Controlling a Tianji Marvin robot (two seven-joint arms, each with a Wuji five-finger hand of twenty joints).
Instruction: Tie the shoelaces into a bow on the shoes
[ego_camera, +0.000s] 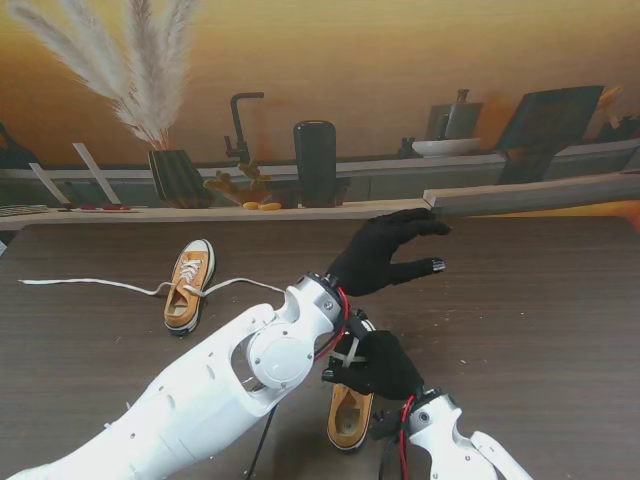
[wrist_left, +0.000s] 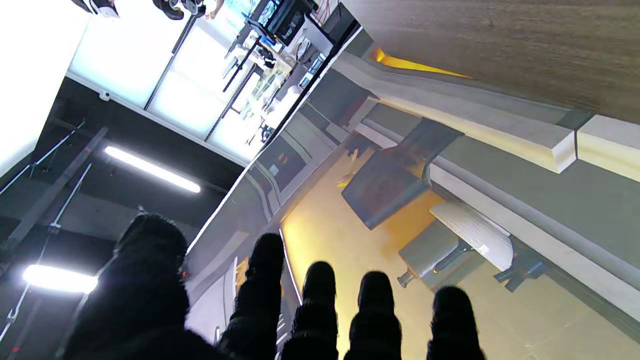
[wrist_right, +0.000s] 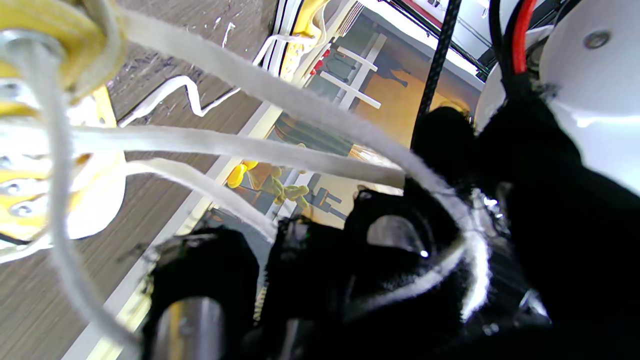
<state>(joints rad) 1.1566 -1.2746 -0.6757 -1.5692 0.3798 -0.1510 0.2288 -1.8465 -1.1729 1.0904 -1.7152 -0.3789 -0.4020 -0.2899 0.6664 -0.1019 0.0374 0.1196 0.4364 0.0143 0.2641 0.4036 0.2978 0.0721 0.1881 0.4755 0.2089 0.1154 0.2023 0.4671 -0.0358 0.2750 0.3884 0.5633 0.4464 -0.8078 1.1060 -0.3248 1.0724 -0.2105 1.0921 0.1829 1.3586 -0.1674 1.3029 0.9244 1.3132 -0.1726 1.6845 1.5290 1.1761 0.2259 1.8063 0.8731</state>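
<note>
Right hand (ego_camera: 382, 364), fingers closed around white laces (wrist_right: 280, 150), sits over the near yellow sneaker (ego_camera: 349, 418). Left hand (ego_camera: 385, 252) hovers open, empty. Second sneaker (ego_camera: 188, 285) lies far left.

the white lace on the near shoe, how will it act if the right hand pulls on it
Probably floppy: the white lace sags in loose curves toward the right hand. Its fuzzy weave likely grips the glove. The near shoe looks light, so it may slide when tugged.
</note>
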